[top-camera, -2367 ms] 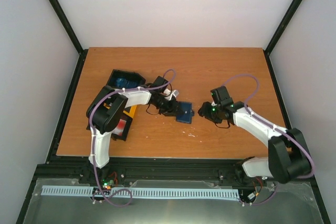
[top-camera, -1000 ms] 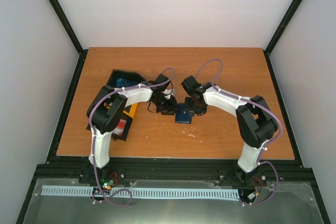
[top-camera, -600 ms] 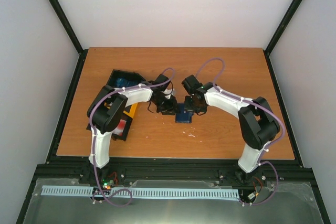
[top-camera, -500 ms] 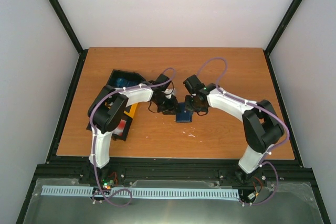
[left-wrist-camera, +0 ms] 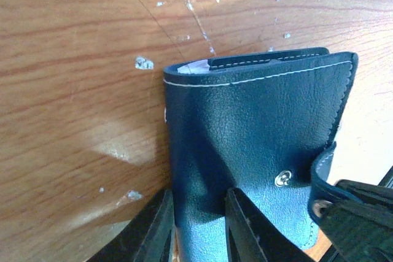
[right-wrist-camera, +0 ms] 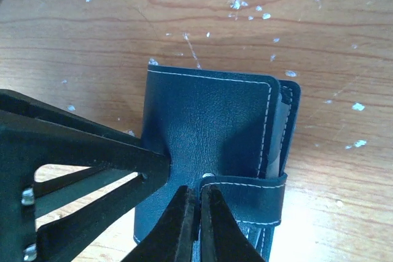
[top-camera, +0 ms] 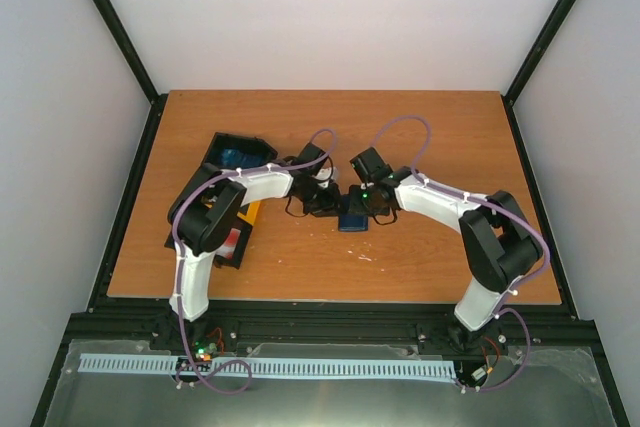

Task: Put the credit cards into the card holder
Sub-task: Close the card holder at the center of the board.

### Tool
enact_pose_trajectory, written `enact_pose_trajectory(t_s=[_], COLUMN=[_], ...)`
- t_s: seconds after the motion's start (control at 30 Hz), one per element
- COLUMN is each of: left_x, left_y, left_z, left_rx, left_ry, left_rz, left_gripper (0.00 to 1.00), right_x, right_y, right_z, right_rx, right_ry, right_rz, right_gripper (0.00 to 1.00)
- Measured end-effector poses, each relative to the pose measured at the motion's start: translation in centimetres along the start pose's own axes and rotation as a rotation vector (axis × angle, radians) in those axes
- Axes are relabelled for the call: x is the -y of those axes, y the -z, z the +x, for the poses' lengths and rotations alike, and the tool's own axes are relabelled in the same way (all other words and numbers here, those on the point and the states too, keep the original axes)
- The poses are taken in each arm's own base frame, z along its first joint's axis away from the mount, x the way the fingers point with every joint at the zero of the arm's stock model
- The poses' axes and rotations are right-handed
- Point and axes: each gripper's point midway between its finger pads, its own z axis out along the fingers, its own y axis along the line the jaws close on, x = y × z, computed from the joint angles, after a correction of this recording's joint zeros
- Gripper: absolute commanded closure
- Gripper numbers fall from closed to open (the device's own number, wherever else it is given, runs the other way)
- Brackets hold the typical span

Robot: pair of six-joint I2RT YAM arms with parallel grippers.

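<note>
The dark navy card holder [top-camera: 352, 219] lies folded on the table between both grippers. My left gripper [left-wrist-camera: 196, 197] has its fingers closed on the holder's left edge and dents the leather [right-wrist-camera: 161, 159]. My right gripper [right-wrist-camera: 198, 191] is shut on the end of the closing strap [right-wrist-camera: 249, 196], which stands lifted off the snap stud [left-wrist-camera: 282, 178]. A white card edge [left-wrist-camera: 195, 65] peeks from the holder's top. More credit cards lie in the tray: a white one with a red blotch [top-camera: 232, 243] and blue ones [top-camera: 236, 157].
A black-and-yellow tray [top-camera: 247, 215] stands at the table's left, partly under my left arm. The wooden tabletop [top-camera: 420, 137] has black rails along its left, right and near edges.
The right arm swung in from the right to the holder, and its jaws closed on the strap. The left jaws narrowed on the holder's edge. The holder barely shifted.
</note>
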Motion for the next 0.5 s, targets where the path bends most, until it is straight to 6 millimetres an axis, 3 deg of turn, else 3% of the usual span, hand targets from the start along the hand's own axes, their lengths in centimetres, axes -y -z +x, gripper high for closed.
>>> enact_pose_trajectory(t_s=[0.5], left_x=[0.2], left_y=[0.1], left_z=[0.1], left_rx=[0.086], left_ry=[-0.067], left_rz=[0.071], left_gripper=[0.72], right_x=[0.7], right_y=[-2.0], right_z=[1.6], right_rx=[-0.046], right_ry=[0.058], right_rz=[-0.011], right_gripper=[0.97])
